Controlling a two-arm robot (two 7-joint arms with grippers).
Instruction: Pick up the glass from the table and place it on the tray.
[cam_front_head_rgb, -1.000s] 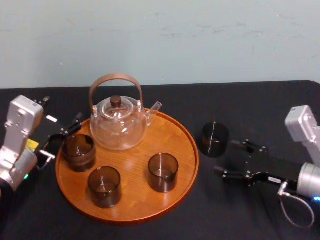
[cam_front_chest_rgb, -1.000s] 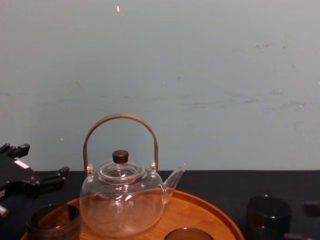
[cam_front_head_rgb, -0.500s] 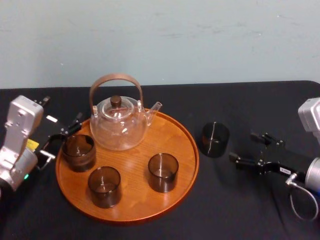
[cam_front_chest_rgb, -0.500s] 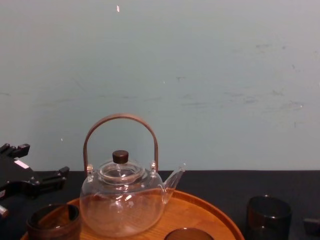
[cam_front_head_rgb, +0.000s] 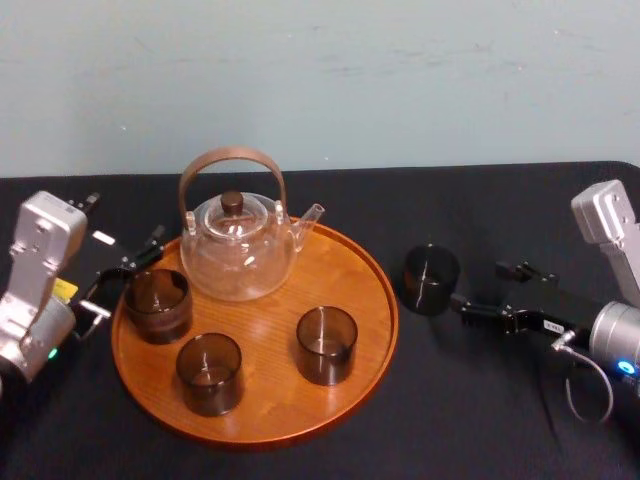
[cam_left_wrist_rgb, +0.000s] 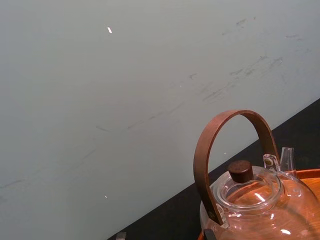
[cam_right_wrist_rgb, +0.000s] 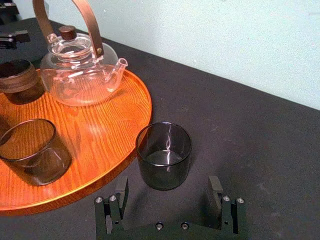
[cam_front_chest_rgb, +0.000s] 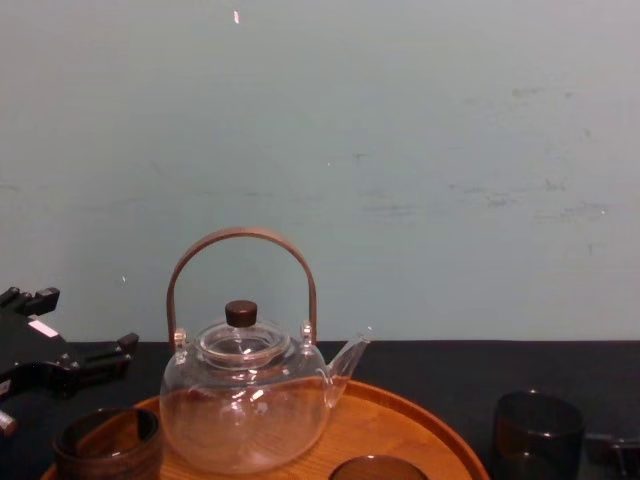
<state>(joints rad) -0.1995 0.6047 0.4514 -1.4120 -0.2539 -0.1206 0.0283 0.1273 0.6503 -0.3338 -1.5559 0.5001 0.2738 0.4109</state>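
Nearest us, the right gripper (cam_front_head_rgb: 497, 290) reaches in from the right, low over the desk (cam_front_head_rgb: 470, 420), which is covered in plain black cloth. Its jaws stand apart, and in the right wrist view (cam_right_wrist_rgb: 167, 200) they open toward the glass (cam_right_wrist_rgb: 164, 155), which stands upright just ahead of the jaw tips and is not touched by either. This glass (cam_front_head_rgb: 430, 280) is dark and smoky, and it rests on the cloth just beside the right rim of the tray (cam_front_head_rgb: 265, 330), not on it. The tray is round, orange-brown wood with a low raised rim, and it carries 3 similar dark tumblers: the front tumbler (cam_front_head_rgb: 209, 372) toward its near left, the right tumbler (cam_front_head_rgb: 326, 344) close to its middle, and the left tumbler (cam_front_head_rgb: 157, 303) farther back against its left rim. The left gripper (cam_front_head_rgb: 125, 275) sits beside that left rim with its jaws apart, 1 behind the left tumbler and 1 farther back off the tray; we cannot tell whether either touches it. At the back of the tray stands the clear teapot (cam_front_head_rgb: 237, 250), upright, with a dark knob on its lid, a brown arched handle and its spout pointing to the right. In the chest view the teapot (cam_front_chest_rgb: 245, 410) rises well above the glass (cam_front_chest_rgb: 538, 435) at the lower right. Behind the desk runs a pale blue-green wall (cam_front_head_rgb: 400, 80).
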